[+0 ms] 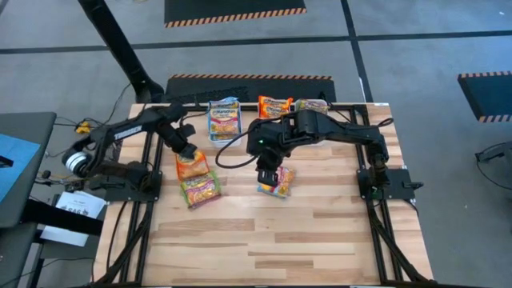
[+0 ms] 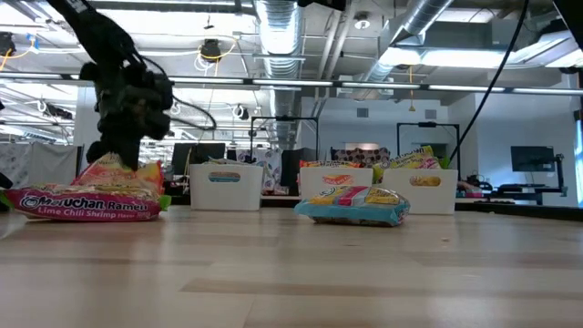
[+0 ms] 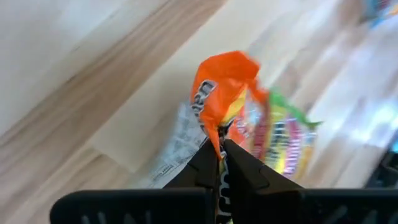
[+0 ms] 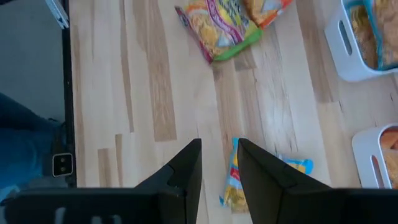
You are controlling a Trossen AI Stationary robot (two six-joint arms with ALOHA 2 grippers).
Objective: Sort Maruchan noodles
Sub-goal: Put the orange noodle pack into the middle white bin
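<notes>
High view: left gripper (image 1: 186, 152) has its jaws pinched tight on the edge of an orange packet (image 1: 191, 165), which hangs just below them, barely off the bench (image 1: 264, 240). Left wrist view confirms it: jaws clamped on the orange packet's crimped end, and a green-edged packet (image 3: 283, 134) lies flat on the wood right behind and under it. In the low view that green one reads "Lime Chili Shrimp".

Right gripper (image 1: 267, 173) hovers with jaws parted a little, empty. A blue-edged packet (image 1: 277, 182) lies directly beneath and slightly past the jaw tips, touching nothing else; right wrist view shows its long axis running roughly across the jaws' pointing direction, so the jaws would straddle its long side. Right arm is clearly the nearer one to it.

White bins (image 2: 225, 185) sit on the far side of both grippers, some packets already inside.

My read: left arm carries orange toward the middle of the table, and the right arm is coming to take it over, the blue packet staying where it is.
</notes>
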